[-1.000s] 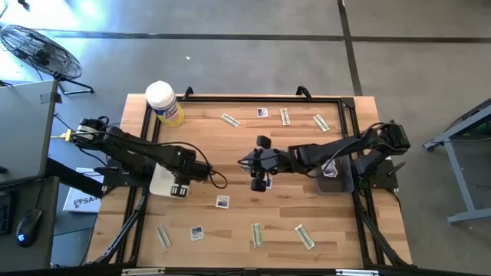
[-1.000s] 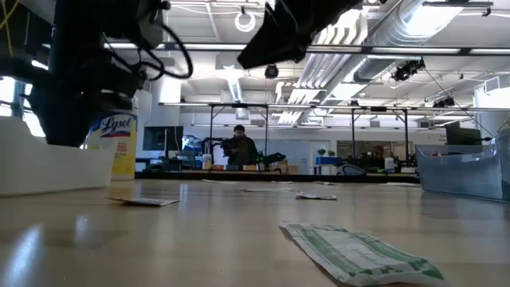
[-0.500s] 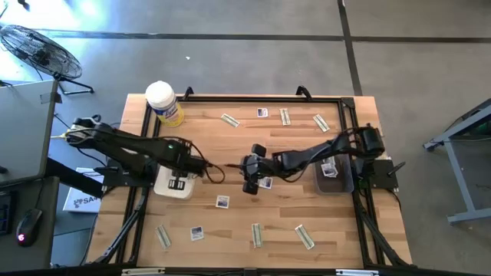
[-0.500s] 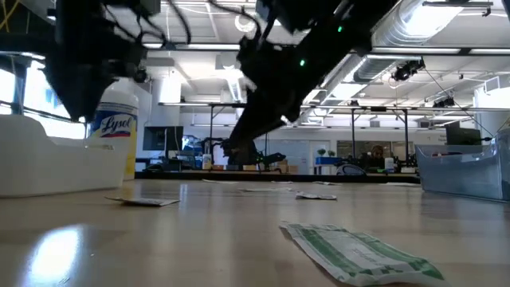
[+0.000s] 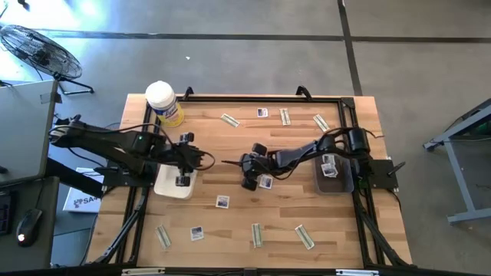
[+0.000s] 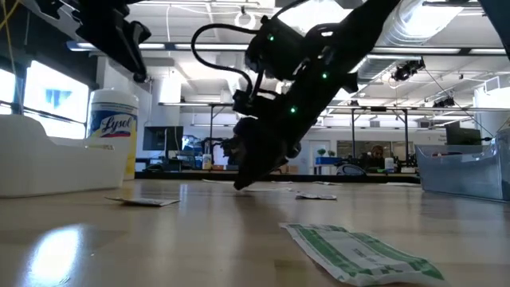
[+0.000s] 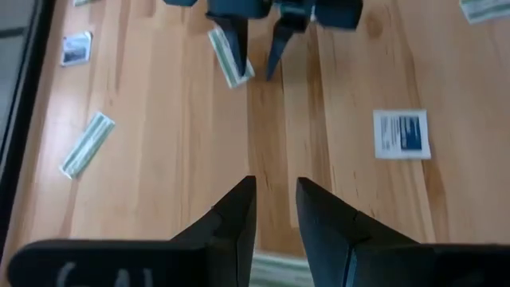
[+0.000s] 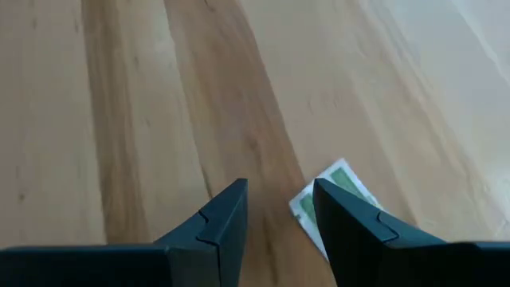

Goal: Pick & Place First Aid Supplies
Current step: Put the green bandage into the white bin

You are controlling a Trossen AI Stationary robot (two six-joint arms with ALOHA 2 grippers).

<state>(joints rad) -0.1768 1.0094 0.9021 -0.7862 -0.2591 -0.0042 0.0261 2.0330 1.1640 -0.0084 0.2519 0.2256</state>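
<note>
Small packets lie flat on the wooden table. My right gripper [image 5: 236,162] is open and low over the table's middle, fingers slanting down toward the left [image 6: 241,182]. A greenish-tan strip [image 8: 331,191] lies beside one of its fingers; the left wrist view shows that strip [image 7: 231,60] by the right gripper [image 7: 256,60]. A white square packet [image 5: 265,182] with blue print [image 7: 402,134] lies just near of the right gripper. My left gripper [image 7: 276,195] is open and empty, raised above the table at the far side of the white bin [image 5: 175,184].
The yellow canister [image 5: 163,103] stands at the far left corner. A grey bin [image 5: 334,175] with packets sits at the right edge. More squares [image 5: 222,202] and strips [image 5: 256,234] lie along the near and far [image 5: 285,116] sides. One strip [image 6: 358,251] lies close to the low camera.
My right gripper has come down to the table and moved a little toward the left edge, tipping its fingers downward. My left gripper has risen from over the white bin and swung toward the far edge and the table's middle.
</note>
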